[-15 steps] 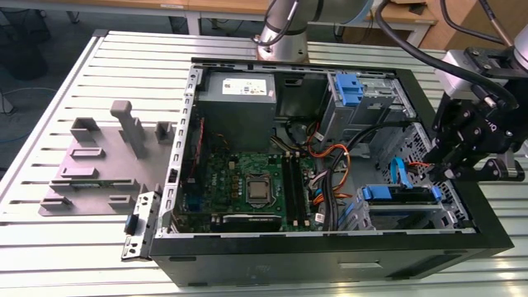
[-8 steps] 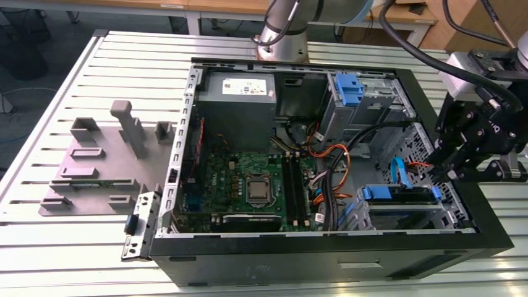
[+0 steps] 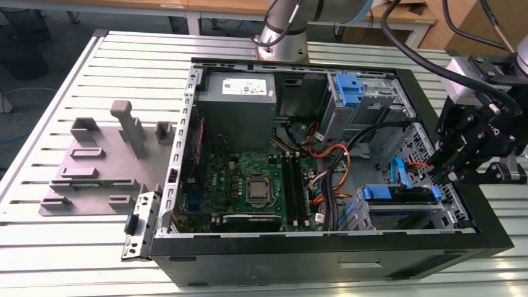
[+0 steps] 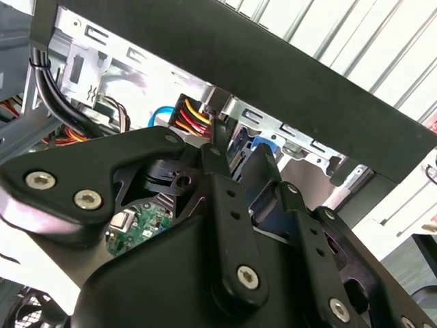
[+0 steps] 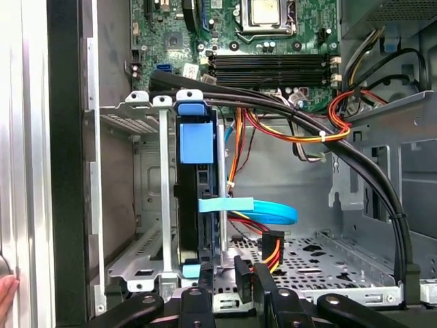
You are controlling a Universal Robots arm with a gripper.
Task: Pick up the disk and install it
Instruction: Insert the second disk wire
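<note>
— Where do we stand?
— The disk (image 3: pixel 402 193) sits in the drive cage (image 3: pixel 408 218), at the near corner of the case (image 3: pixel 330 265) on the exterior view's right. Our gripper (image 5: pixel 250 279) hovers near it. Its fingertips (image 5: pixel 241 273) seem drawn together on nothing, though the angle is cramped.
— How do we seat it well?
— We'd press square along the blue rails (image 5: pixel 196 140) and keep clear of the blue cable (image 5: pixel 259 208).

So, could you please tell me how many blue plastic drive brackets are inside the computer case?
2: one blue bracket sits beside the power supply, the other right beside the pincer. More may be hidden.
</note>
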